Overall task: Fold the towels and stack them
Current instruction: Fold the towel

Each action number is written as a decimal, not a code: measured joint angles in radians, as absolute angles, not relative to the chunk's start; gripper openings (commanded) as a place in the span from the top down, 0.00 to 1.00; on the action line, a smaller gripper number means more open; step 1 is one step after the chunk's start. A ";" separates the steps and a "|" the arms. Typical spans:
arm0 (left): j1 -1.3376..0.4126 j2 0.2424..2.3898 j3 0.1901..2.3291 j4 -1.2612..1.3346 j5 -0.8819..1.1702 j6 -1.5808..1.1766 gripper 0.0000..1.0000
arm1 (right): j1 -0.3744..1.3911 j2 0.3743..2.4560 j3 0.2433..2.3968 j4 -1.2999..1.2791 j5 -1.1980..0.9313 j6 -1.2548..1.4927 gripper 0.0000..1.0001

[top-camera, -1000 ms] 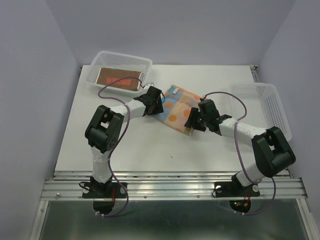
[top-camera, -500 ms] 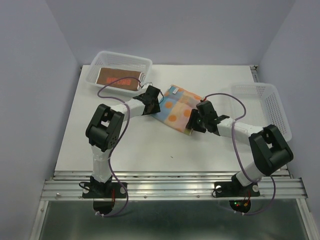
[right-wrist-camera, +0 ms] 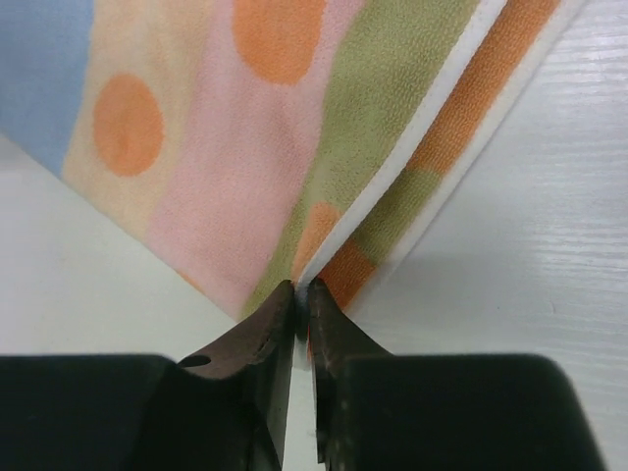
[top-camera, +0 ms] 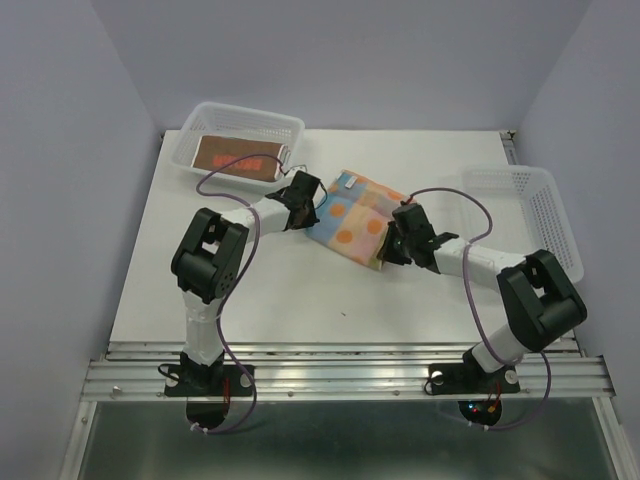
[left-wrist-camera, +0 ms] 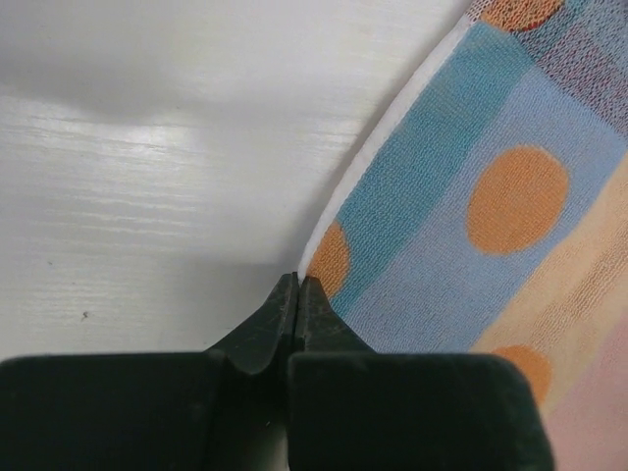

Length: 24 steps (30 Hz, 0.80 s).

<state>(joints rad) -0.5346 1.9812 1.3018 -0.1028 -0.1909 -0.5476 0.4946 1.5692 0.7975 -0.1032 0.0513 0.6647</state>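
A folded towel (top-camera: 355, 215) with pastel patches and orange dots lies flat in the middle of the table. My left gripper (top-camera: 316, 212) is at its left edge. In the left wrist view the left gripper (left-wrist-camera: 297, 285) is shut, its tips pinching the white hem of the towel (left-wrist-camera: 471, 226). My right gripper (top-camera: 384, 250) is at the towel's near right corner. The right wrist view shows the right gripper (right-wrist-camera: 302, 289) shut on the layered corner of the towel (right-wrist-camera: 245, 147). A brown-red towel (top-camera: 238, 158) lies in the far left basket.
A white mesh basket (top-camera: 235, 108) holding the brown-red towel stands at the far left. A second white mesh basket (top-camera: 510, 172) stands at the right edge, with nothing visible inside. Purple cables loop over both arms.
Both grippers have closed onto the dotted towel. The right gripper has edged in toward the towel's near corner; the left has shifted slightly along the left edge.
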 measured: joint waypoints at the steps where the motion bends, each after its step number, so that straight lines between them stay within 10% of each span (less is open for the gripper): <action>1: -0.535 1.981 1.301 -0.101 -0.189 -0.548 1.00 | 0.498 1.551 0.790 -0.101 0.049 0.664 0.90; 24: -0.547 1.484 0.771 -0.031 -0.131 -0.696 1.00 | 0.683 1.162 0.495 -0.132 -0.194 0.708 0.99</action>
